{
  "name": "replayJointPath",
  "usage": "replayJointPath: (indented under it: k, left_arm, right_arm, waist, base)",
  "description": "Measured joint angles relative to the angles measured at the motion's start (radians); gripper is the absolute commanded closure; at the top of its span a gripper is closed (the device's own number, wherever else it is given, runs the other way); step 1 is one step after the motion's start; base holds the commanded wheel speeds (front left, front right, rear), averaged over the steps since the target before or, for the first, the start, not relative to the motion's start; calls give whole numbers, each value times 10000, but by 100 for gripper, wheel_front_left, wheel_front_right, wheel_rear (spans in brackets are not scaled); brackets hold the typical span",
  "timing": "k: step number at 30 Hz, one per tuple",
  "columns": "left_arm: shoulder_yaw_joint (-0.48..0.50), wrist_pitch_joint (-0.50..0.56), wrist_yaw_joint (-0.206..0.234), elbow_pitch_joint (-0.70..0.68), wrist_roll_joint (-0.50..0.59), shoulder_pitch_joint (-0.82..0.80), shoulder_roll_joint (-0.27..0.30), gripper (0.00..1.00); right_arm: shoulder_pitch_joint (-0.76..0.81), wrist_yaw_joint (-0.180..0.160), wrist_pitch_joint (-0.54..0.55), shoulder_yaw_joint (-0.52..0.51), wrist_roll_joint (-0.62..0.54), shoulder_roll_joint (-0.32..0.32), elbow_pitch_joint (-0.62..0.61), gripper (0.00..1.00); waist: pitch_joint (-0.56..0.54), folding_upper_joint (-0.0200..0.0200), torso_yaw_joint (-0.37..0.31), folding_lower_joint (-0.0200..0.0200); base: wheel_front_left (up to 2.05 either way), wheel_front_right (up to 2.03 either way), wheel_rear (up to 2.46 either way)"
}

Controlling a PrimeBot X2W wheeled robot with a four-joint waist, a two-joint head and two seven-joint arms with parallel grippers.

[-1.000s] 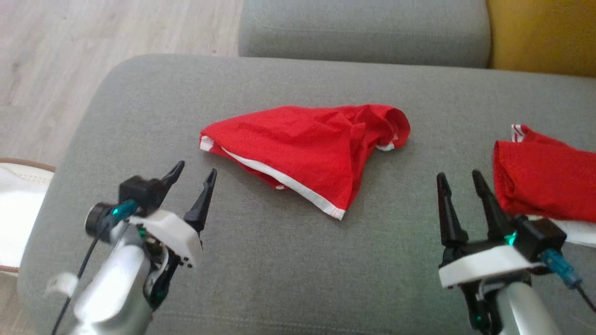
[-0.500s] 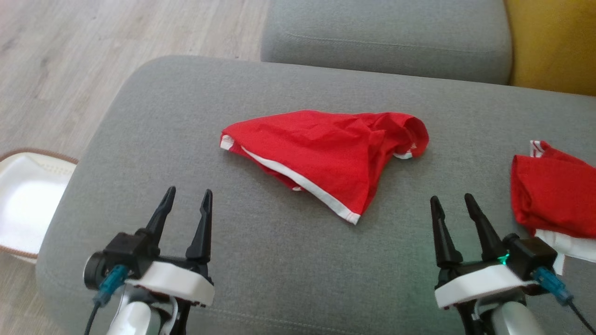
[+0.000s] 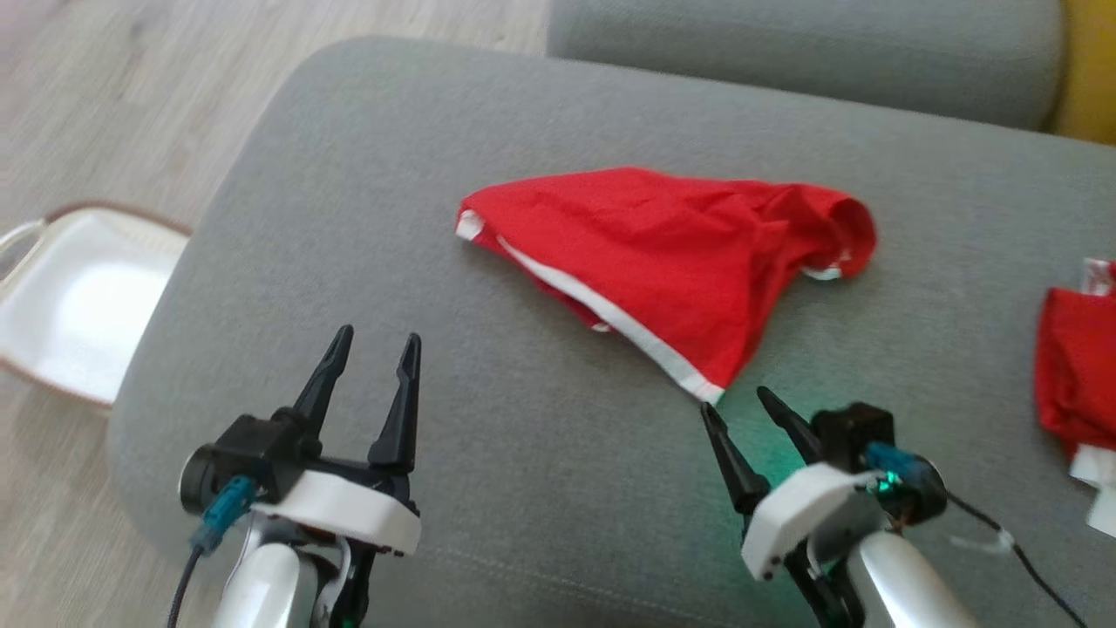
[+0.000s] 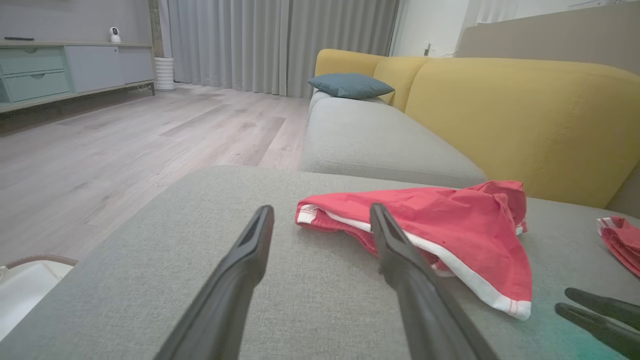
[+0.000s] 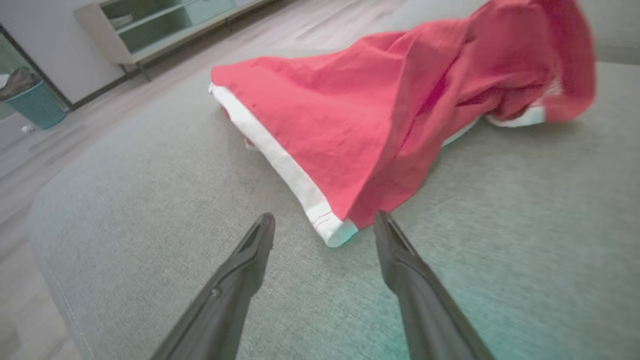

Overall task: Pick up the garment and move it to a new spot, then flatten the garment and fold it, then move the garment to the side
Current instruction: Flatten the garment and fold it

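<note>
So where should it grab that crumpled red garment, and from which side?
Probably the white-trimmed corner of the red garment, approached from the robot's near side: it sticks out flat on the cushion, and the open right jaws point straight at it.

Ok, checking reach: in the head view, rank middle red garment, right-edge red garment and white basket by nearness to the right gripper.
1. middle red garment, just ahead of right gripper.
2. right-edge red garment, to the right.
3. white basket, far left.
</note>
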Motion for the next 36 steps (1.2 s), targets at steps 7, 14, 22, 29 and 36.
replayJointPath:
  k: [7,14,22,29,36]
  left_arm:
    - [230,0,-180,305,59,-145,-174,0]
    - [242,0,-268,393,75,-195,-230,0]
    - [272,0,-345,489,88,-344,-272,0]
    - [274,0,-341,629,88,-344,-280,0]
    - [360,0,-343,692,207,-341,-282,0]
  right_arm:
    - [-802,2,190,-113,-86,-10,1365,0]
    - [-1387,0,-355,-224,-75,-13,2268,0]
    - [-1821,2,-890,81,12,-17,2882,5]
    - [-1950,0,-1354,146,278,-23,3300,100]
    - [-1918,2,-1762,-161,376,-19,3423,100]
  waist:
    - [473,0,629,0]
    - [744,0,1042,0]
    - [843,0,1014,0]
    - [725,0,675,0]
    - [507,0,187,0]
  base:
    - [0,0,0]
    - [0,0,0]
    - [0,0,0]
    - [0,0,0]
    - [0,0,0]
